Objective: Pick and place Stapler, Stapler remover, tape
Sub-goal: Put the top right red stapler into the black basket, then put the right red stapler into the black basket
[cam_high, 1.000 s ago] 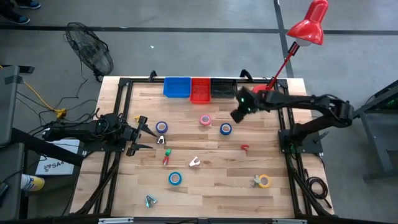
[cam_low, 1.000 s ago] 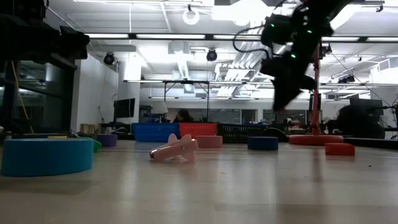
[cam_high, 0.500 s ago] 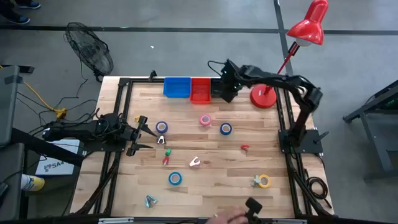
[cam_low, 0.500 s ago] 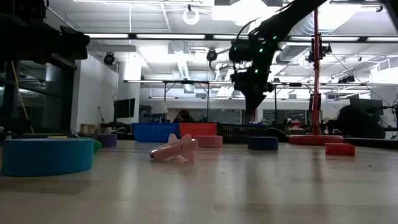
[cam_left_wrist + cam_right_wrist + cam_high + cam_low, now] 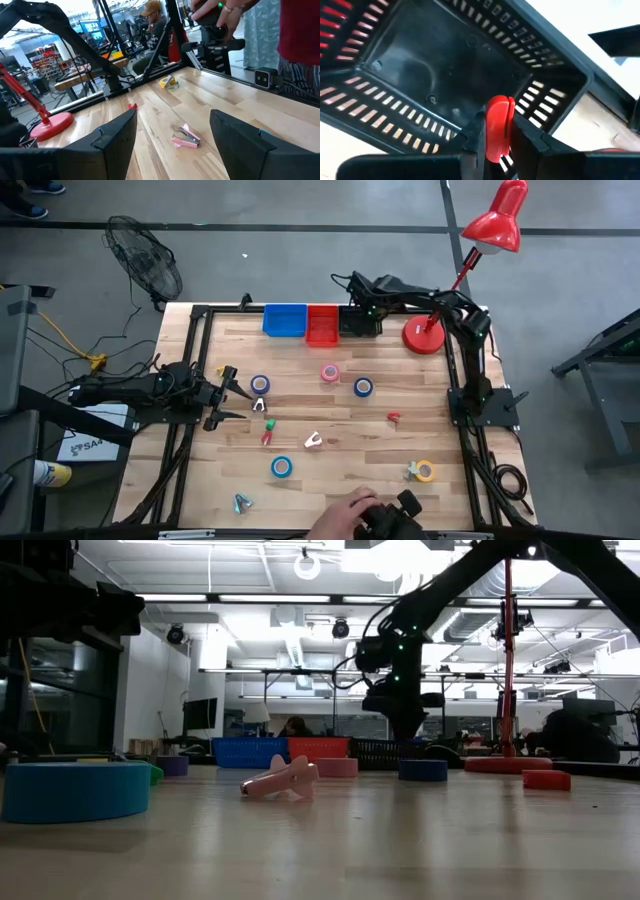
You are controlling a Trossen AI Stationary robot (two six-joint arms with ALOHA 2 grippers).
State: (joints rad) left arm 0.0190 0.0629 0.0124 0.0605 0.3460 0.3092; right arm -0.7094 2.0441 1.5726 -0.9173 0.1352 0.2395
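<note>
My right gripper [image 5: 362, 320] hangs over the black basket [image 5: 356, 323] at the table's far edge, shut on a small red item [image 5: 499, 112]. In the low view it [image 5: 402, 728] stands just above that basket [image 5: 385, 750]. My left gripper [image 5: 232, 392] waits open at the table's left, level, its fingers wide apart [image 5: 172, 135]. On the wood lie tape rolls: blue [image 5: 260, 384], pink [image 5: 330, 373], blue [image 5: 363, 387], blue [image 5: 281, 467] and yellow [image 5: 426, 471]. A pale pink clip-like tool [image 5: 313, 441] and a red one [image 5: 393, 418] lie between them. My right gripper pinches the red item's two flat sides [image 5: 496, 131] between its fingers [image 5: 475, 137]. The fingers point down from above. The item sticks out past the fingertips over the floor [image 5: 430, 60] of the black basket; I cannot tell whether it touches the basket.
A blue basket [image 5: 285, 320] and a red basket [image 5: 322, 325] stand left of the black one. The red lamp's base [image 5: 424, 337] sits at the far right corner. A person's hand [image 5: 345, 520] with a dark device reaches in at the near edge.
My right gripper has swung from above the table's right part toward the far edge and left, over the black basket, sinking and tipping more steeply down with the red item. A person's hand has come into view at the near edge.
</note>
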